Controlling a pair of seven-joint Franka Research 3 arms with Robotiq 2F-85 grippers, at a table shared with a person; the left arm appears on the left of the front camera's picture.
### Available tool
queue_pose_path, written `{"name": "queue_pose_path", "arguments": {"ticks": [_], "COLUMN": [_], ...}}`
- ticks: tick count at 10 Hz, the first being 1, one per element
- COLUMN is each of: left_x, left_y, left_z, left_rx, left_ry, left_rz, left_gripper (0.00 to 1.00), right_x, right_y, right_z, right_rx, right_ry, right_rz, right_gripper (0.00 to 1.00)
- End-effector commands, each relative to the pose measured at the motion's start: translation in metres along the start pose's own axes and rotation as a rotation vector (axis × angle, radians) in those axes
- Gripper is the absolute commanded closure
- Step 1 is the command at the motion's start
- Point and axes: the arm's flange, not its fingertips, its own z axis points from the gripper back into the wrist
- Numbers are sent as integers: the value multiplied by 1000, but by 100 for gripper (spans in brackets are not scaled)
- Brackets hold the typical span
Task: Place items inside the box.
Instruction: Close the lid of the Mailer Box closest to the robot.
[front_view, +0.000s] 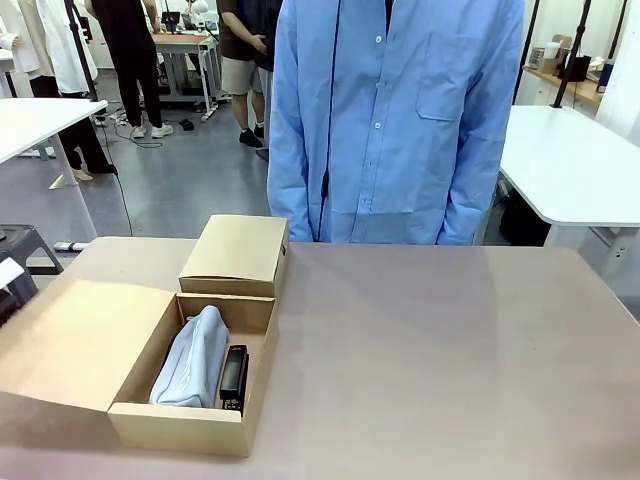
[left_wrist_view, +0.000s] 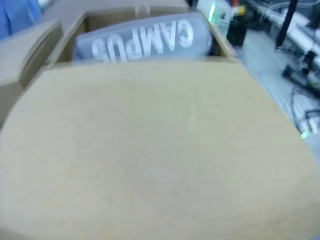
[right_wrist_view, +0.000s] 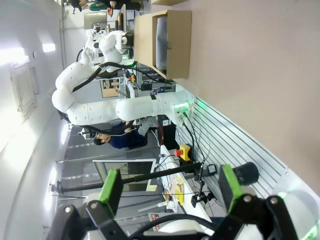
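Observation:
An open cardboard box (front_view: 190, 430) stands at the table's near left, its lid flap (front_view: 75, 340) lying out to the left. Inside lie a light grey zip pouch (front_view: 190, 360) and, along its right side, a black stapler (front_view: 234, 377). The left wrist view looks over the flap (left_wrist_view: 150, 150) at the pouch (left_wrist_view: 145, 40), printed "CAMPUS". My right gripper (right_wrist_view: 170, 192) stands open with nothing between its green pads, far from the box (right_wrist_view: 177, 42). My left arm (right_wrist_view: 125, 107) ends beside the box's flap, its jaws too small to read.
A smaller closed cardboard box (front_view: 235, 255) sits just behind the open one. A person in a blue shirt (front_view: 390, 120) stands at the far edge with arms down. Bare tabletop (front_view: 450, 360) spreads across the middle and right.

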Motion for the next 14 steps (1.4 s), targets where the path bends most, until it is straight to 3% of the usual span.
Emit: {"name": "queue_pose_path", "arguments": {"ticks": [1, 3, 5, 8, 11, 14], "left_x": [10, 48, 90, 130, 132, 110], "left_y": [-23, -38, -46, -36, -35, -36], "left_z": [11, 12, -7, -89, -190, -228], "left_rx": [82, 138, 132, 82, 103, 120], "left_ry": [-137, -259, -316, -319, -218, -118], "left_rz": [-86, -91, -126, -116, -131, -149], "left_gripper": [0, 0, 0, 0, 0, 0], "right_x": [1, 1, 1, 1, 1, 1], "right_y": [5, 5, 5, 5, 5, 5], "right_z": [0, 0, 0, 0, 0, 0], "right_rx": [15, 15, 15, 15, 15, 15], "right_ry": [-8, -8, -8, -8, -8, -8], "right_rz": [-9, -9, -9, -9, -9, -9], "right_gripper": [0, 0, 0, 0, 0, 0]}}
